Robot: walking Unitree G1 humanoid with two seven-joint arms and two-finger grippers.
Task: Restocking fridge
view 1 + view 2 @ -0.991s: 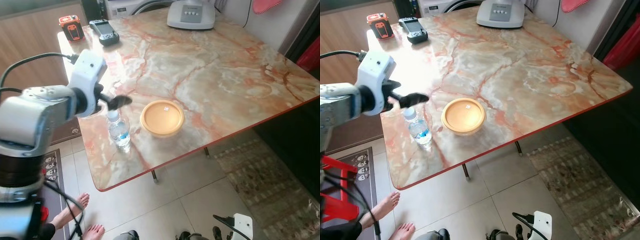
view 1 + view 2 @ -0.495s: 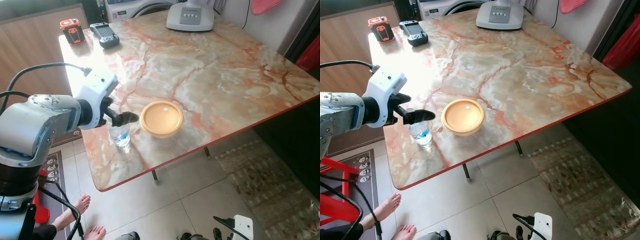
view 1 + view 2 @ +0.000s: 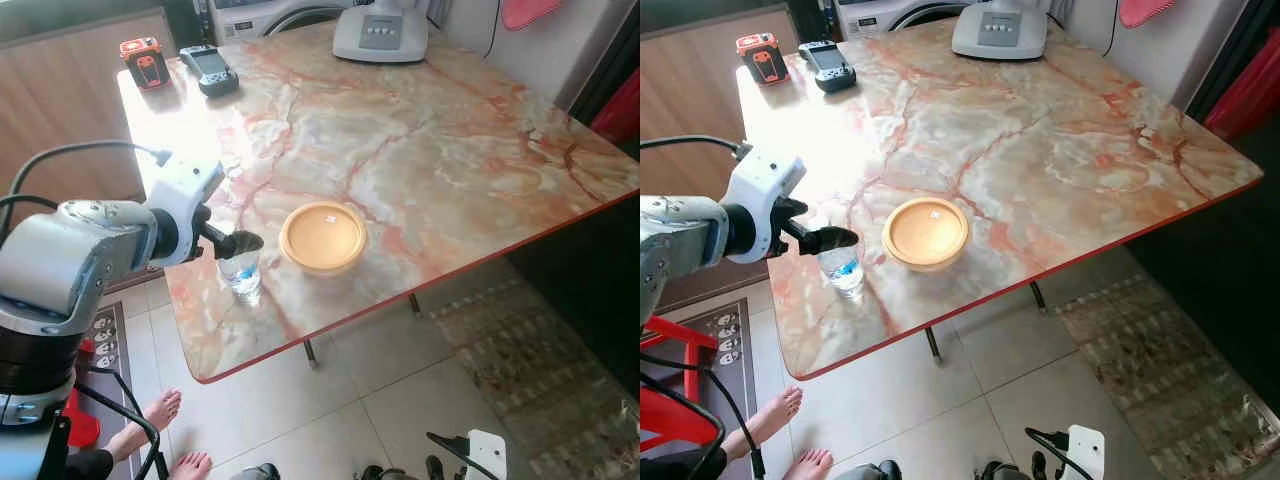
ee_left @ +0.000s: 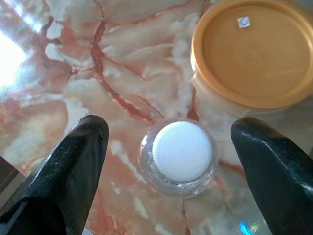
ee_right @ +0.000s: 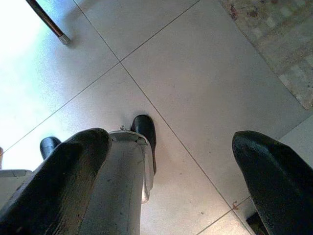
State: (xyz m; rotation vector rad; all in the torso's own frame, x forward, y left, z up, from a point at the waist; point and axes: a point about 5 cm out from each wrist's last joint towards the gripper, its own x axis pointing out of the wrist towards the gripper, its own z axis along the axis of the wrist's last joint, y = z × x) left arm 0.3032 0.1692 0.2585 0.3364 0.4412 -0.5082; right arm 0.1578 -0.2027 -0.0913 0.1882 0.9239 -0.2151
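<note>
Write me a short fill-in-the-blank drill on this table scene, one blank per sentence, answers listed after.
1. The left gripper hangs over the water bottle with its fingers ____.
2. The bottle's cap is ____ in colour.
3. Beside the bottle stands a round container with an ____ lid.
4. The right gripper points down at the tiled ____.

Answers: open; white; orange; floor

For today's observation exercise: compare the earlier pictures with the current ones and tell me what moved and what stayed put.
The left gripper has come down from above the water bottle to cap height, its open fingers on either side of the white cap, nothing gripped yet. The bottle, the orange-lidded container and the marble table stayed where they were.
</note>
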